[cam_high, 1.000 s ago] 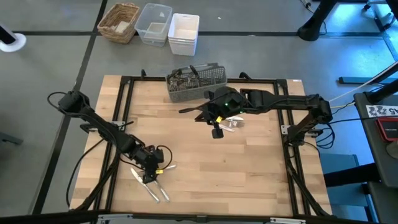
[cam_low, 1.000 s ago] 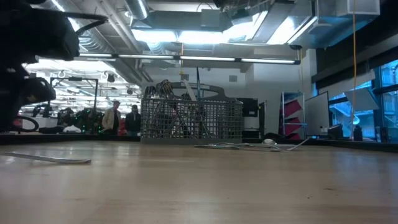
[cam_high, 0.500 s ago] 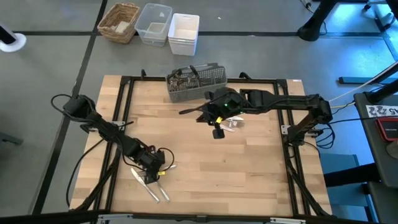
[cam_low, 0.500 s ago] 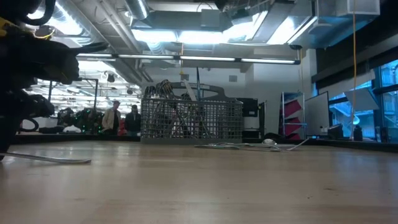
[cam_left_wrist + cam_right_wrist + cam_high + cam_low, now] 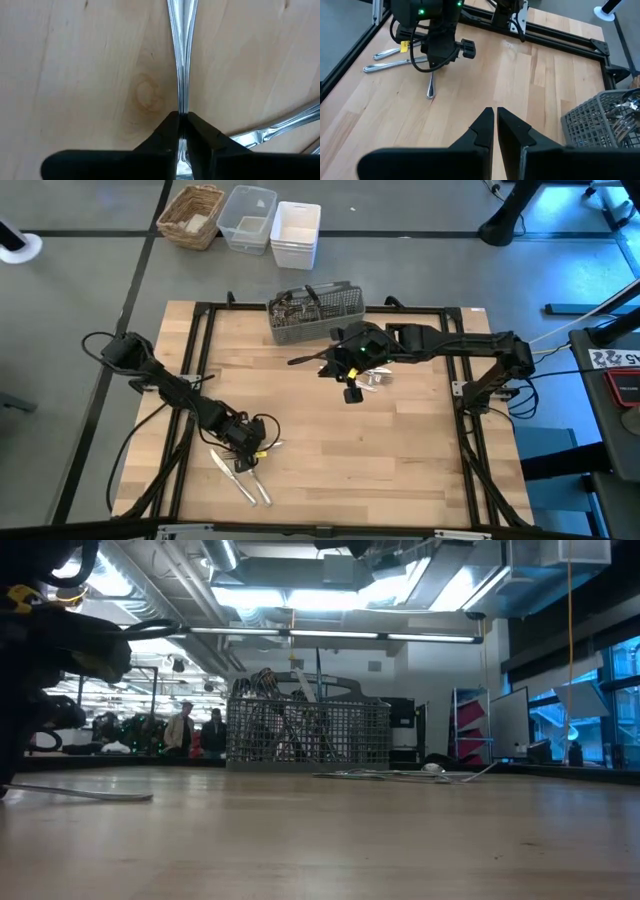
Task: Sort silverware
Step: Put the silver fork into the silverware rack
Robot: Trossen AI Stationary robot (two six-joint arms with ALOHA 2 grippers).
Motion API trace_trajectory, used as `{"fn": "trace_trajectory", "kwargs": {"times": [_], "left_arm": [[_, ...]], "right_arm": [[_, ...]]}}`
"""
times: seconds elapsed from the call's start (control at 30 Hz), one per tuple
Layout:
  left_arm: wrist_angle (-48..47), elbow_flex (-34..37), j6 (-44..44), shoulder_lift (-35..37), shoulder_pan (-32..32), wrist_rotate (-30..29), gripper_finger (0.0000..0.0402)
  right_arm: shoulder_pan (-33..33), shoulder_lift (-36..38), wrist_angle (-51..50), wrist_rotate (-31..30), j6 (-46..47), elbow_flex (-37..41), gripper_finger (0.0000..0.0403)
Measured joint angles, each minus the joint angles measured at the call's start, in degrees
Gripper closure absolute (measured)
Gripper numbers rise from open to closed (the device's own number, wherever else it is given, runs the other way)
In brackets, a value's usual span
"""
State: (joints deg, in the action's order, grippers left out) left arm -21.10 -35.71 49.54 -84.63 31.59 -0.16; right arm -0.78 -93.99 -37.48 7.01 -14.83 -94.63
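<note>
My left gripper is pinched tight on the thin handle of a single utensil; in the left wrist view the two dark fingers meet on the shiny stem just below the centre of the frame, and the stem runs straight up to the top edge over the pale wood. I cannot tell whether it is a fork, spoon or knife. Another piece of silverware lies at the right edge of that view, slanting toward the lower middle.

In the high view my left gripper sits in the lower left of the table, with a few loose pieces lying on the wood just below it. The right wrist view shows the same spot in its upper left: the gripped utensil pointing down from my left hand and two more pieces lying flat beside it.

My right gripper is closed on nothing, its fingers pressed together at the bottom centre of the right wrist view. In the high view it hangs over the upper middle of the table, near a small cluster of silverware. The grey mesh caddy, holding more pieces, stands at the table's top edge, just above that.
</note>
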Motion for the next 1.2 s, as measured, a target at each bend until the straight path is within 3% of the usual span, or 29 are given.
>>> {"fn": "trace_trajectory", "kwargs": {"times": [0.37,0.6,0.87,1.2], "left_arm": [[-1.2,0.1,0.0,10.6,-5.6,-3.3,0.0396],[-9.6,-6.5,-9.5,19.0,-13.3,-13.2,0.0397],[-13.8,-18.5,-39.0,20.1,-25.2,-30.3,0.0398],[-9.4,-28.6,-87.6,14.1,-40.2,-43.3,0.0393]], "right_arm": [[-0.2,3.2,-0.5,-8.9,-0.6,-0.4,0.0377],[-3.4,6.5,-0.5,-9.3,0.1,-0.4,0.0377],[-10.4,10.8,-3.2,-5.5,0.8,-0.4,0.0377],[-20.7,11.4,-16.8,3.1,2.6,-0.2,0.0377]]}}
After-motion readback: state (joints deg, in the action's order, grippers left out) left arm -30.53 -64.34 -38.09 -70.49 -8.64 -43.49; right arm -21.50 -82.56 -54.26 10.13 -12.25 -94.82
